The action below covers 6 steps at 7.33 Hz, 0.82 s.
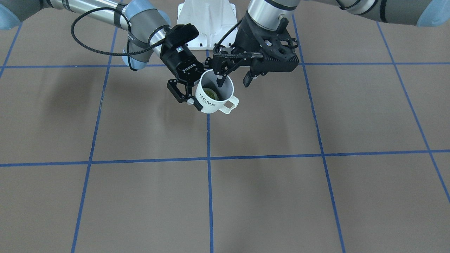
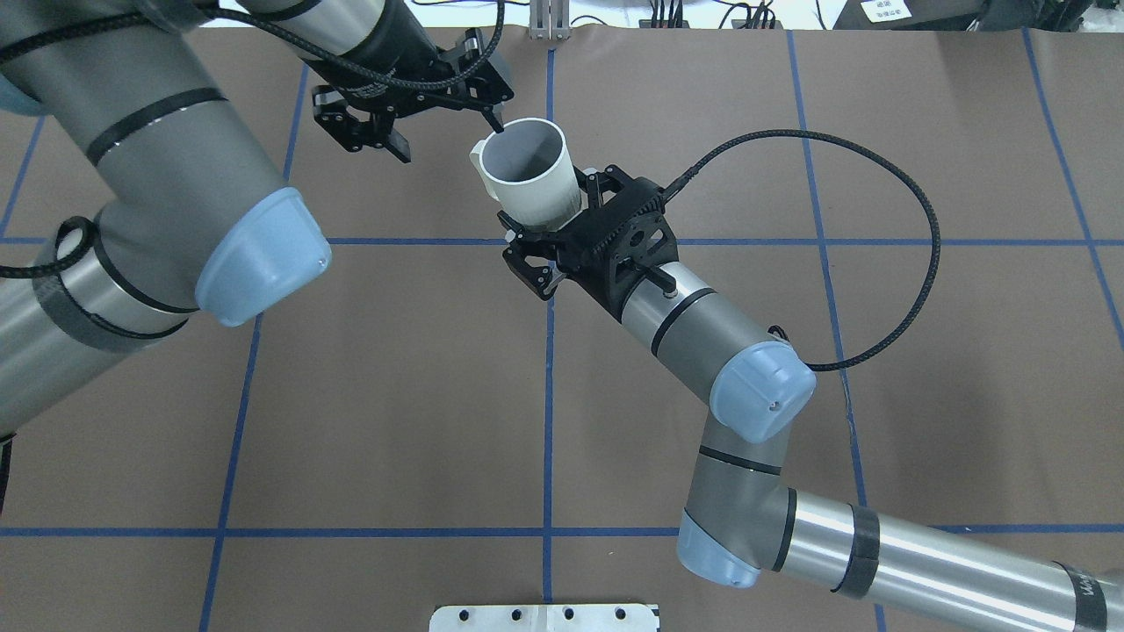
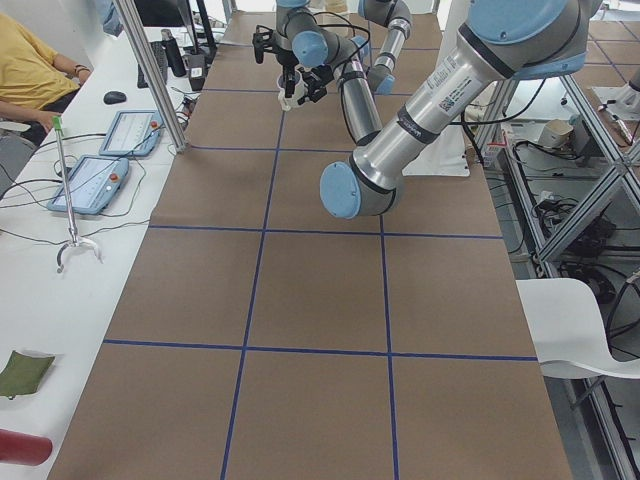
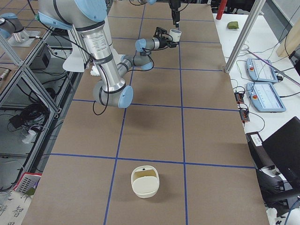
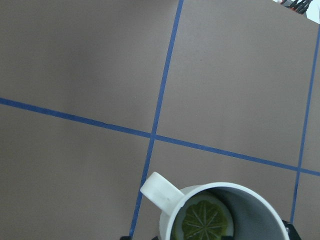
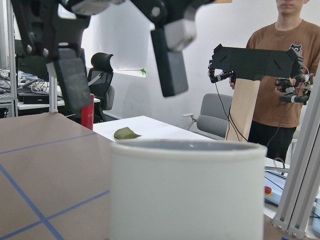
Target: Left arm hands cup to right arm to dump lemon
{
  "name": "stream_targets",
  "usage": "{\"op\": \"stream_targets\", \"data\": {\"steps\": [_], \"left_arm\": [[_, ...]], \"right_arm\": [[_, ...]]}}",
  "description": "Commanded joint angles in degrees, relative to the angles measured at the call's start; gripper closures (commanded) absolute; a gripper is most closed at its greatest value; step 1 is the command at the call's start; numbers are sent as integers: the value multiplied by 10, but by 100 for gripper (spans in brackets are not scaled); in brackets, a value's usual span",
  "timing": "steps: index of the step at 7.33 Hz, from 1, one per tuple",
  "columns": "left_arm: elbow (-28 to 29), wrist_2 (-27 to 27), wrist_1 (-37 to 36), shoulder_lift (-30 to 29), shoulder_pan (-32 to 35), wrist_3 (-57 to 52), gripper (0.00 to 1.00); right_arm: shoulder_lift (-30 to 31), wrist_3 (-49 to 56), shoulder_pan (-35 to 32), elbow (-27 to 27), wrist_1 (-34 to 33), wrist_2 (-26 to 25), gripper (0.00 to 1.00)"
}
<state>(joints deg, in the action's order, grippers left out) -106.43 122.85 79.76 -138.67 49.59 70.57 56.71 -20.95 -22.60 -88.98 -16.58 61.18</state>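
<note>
The off-white cup [image 1: 212, 102] with "HOME" on its side hangs above the table near the robot's base, handle pointing away from the robot. The lemon [image 5: 206, 220] lies flat on its bottom. My right gripper [image 2: 549, 215], the ROBOTIQ one, comes in from the side and is shut on the cup's [image 2: 527, 167] lower body. My left gripper [image 1: 233, 82] hovers over the cup's mouth, open. In the right wrist view its fingers [image 6: 170, 60] hang spread apart just above the cup's rim [image 6: 187, 147], touching nothing.
A cream bowl-like container [image 4: 144, 182] sits on the table far out on the robot's right. The white base plate [image 1: 205, 24] is just behind the grippers. A person [image 6: 280, 75] stands behind the side bench with tablets [image 3: 90, 185].
</note>
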Motion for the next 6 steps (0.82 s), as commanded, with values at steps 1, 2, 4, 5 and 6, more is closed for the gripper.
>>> {"op": "stream_targets", "data": {"steps": [1, 2, 4, 5, 6], "left_arm": [[-22, 5, -96, 15, 47, -136, 0], [-22, 3, -154, 23, 65, -221, 0], [-25, 3, -181, 83, 116, -374, 0], [-25, 4, -181, 115, 144, -447, 0], [-24, 4, -181, 138, 165, -502, 0]], "right_arm": [[5, -36, -21, -1, -6, -2, 78], [13, -86, -30, -2, -33, -1, 82], [19, -117, -39, -18, -148, 3, 87], [35, -118, -41, -36, -203, 3, 87], [38, -138, -47, -43, -248, 23, 88]]}}
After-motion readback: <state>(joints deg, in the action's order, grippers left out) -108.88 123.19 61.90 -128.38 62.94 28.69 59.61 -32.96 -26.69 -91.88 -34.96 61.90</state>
